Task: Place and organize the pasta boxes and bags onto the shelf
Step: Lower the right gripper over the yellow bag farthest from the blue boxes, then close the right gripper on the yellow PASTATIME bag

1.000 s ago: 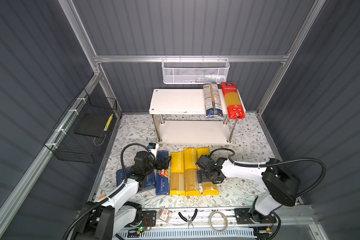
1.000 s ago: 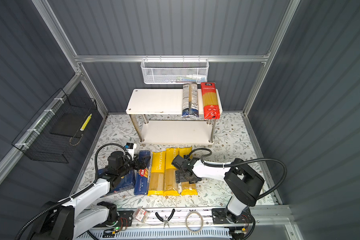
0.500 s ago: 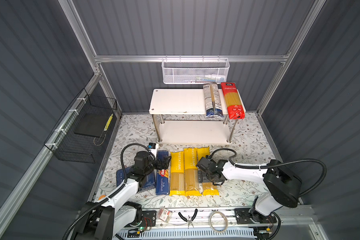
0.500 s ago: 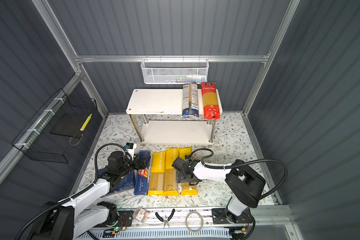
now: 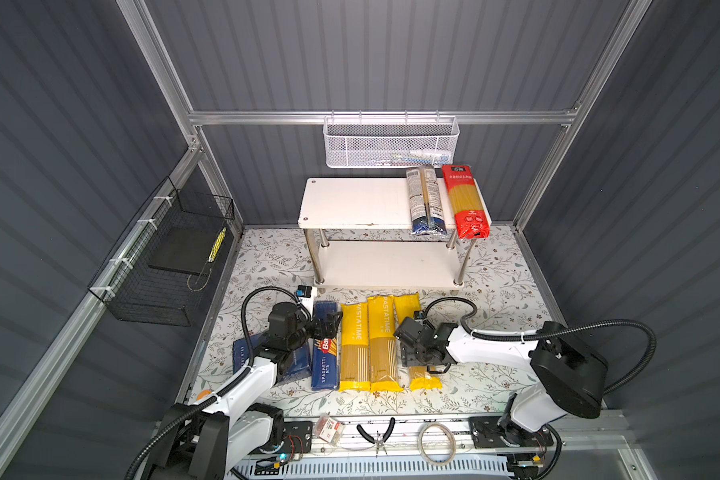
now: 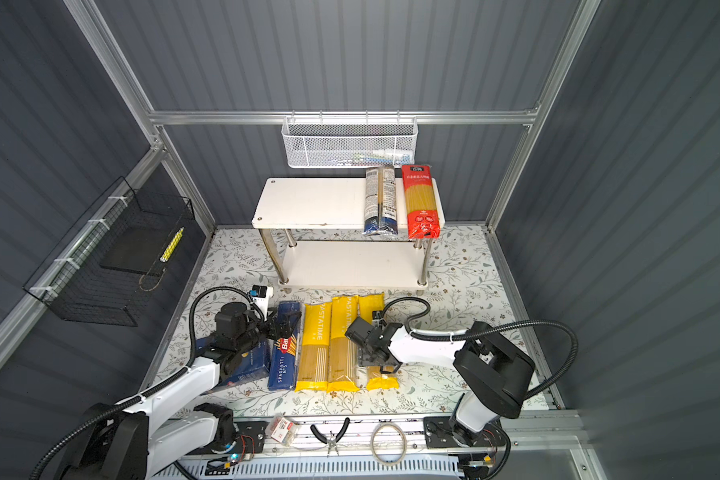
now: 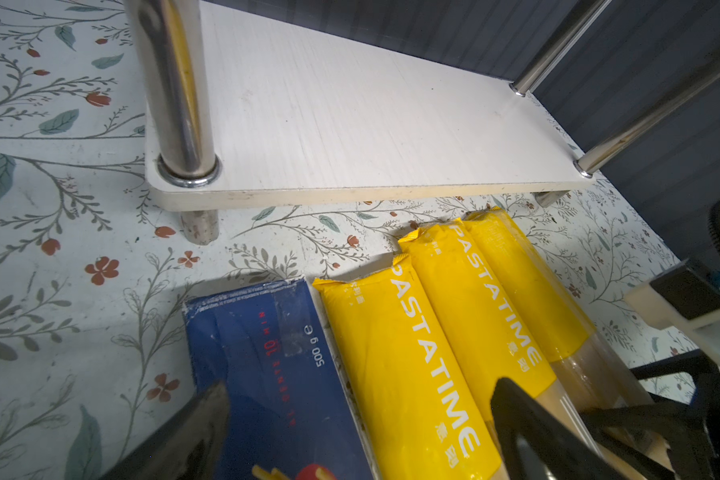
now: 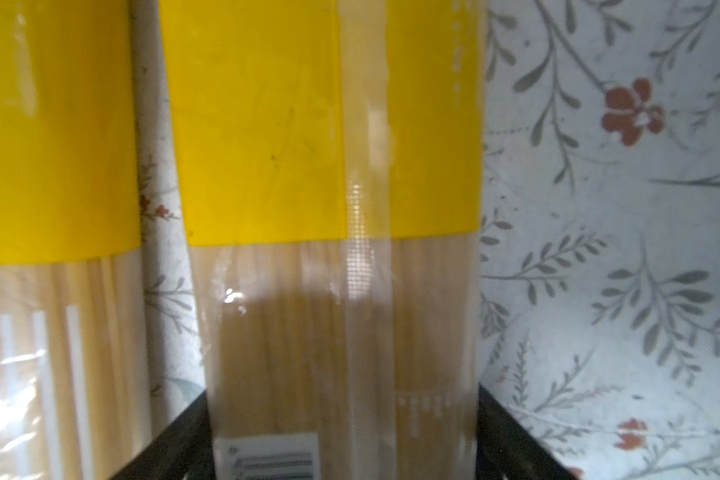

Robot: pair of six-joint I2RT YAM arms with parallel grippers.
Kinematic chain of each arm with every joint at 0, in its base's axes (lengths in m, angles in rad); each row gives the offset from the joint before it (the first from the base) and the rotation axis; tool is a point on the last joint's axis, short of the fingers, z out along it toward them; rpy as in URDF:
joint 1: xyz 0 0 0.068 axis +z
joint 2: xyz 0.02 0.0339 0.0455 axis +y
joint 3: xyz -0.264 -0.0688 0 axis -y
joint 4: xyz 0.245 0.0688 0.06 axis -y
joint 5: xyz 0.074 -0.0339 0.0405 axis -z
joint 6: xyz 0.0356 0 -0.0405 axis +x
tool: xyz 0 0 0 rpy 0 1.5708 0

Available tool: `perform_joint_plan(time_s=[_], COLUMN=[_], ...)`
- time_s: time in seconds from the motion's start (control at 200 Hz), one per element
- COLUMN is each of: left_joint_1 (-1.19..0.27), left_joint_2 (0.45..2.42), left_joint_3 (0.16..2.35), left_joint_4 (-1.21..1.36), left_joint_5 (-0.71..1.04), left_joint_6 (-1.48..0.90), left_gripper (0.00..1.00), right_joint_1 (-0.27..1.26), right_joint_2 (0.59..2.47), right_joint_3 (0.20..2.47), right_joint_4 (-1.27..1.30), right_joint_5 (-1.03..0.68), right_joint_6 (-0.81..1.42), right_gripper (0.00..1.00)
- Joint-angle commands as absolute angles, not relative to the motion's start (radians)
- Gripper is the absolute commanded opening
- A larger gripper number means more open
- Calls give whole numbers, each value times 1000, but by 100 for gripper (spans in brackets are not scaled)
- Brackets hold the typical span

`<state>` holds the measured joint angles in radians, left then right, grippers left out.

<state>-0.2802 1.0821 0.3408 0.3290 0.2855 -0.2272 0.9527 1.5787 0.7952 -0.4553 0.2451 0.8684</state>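
- The two-tier white shelf point(image 5: 362, 203) is standing at the back of the floral table point(image 5: 499, 291). A dark bag point(image 5: 425, 199) and a red bag point(image 5: 464, 203) are lying side by side at the right end of its top board.
- Three yellow bags point(image 5: 381, 345) are lying side by side on the table in front of the shelf, with a blue spaghetti box point(image 5: 324, 365) lying just beside them on the left.
- The right gripper point(image 5: 425, 365) is reaching down over the rightmost yellow bag point(image 8: 329, 166). Its fingers point(image 8: 175, 440) are standing wide, one at each long edge of the bag. Whether they are pressing it cannot be told.
- The left gripper point(image 5: 329, 324) is hovering spread wide above the blue spaghetti box and the neighbouring yellow bag, holding nothing.
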Motion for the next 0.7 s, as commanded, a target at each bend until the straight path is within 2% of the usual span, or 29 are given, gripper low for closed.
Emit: perform_joint_plan(time_s=[0.0,0.33,0.41,0.695], left_joint_1=[-281,-281,-281,-281], left_joint_2=[1070,1076,1076,1077], left_joint_3=[345,347,347,347], left_joint_4=[330,333,333,333], left_joint_5=[295,299,299,300], left_joint_6=[-235,-236,-236,-236], left_gripper=[99,99,99,99], right_joint_1=[957,957,957,957], right_joint_2=[1612,1520,1504,1487], right_joint_3=[748,687,683,685], right_joint_4=[-497,-431,-422,-427], right_joint_5=[211,228,232,244], right_joint_6=[896,920,918,909], right_gripper=[75,62,56,50])
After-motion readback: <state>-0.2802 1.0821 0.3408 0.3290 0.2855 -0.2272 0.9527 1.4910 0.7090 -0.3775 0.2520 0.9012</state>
